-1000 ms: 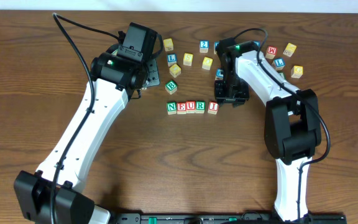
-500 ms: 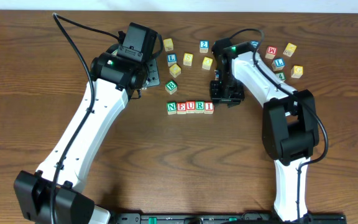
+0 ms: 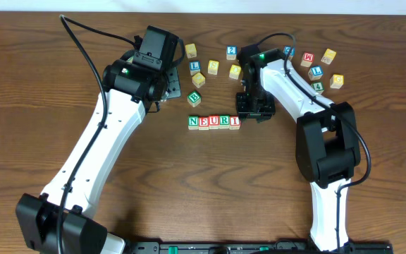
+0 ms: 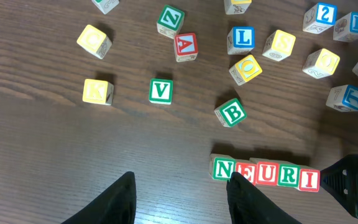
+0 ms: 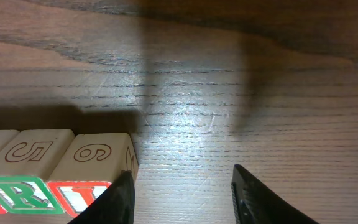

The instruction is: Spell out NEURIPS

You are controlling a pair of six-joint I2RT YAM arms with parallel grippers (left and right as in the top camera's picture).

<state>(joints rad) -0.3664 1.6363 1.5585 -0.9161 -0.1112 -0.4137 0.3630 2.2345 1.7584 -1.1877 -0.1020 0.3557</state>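
Brown desk (image 3: 189, 183): my right claw (image 5: 184, 194) gapes empty beside the I cube (image 5: 95, 169); it looks light and stiff, so I'd pinch opposite faces.

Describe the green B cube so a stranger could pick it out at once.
On the wooden table, find the row of cubes reading NEURI near its middle. Just beyond its N end, toward the scattered loose cubes, one cube sits apart: the green B cube. It is the loose cube nearest that end, turned askew, with a green B in a green frame.
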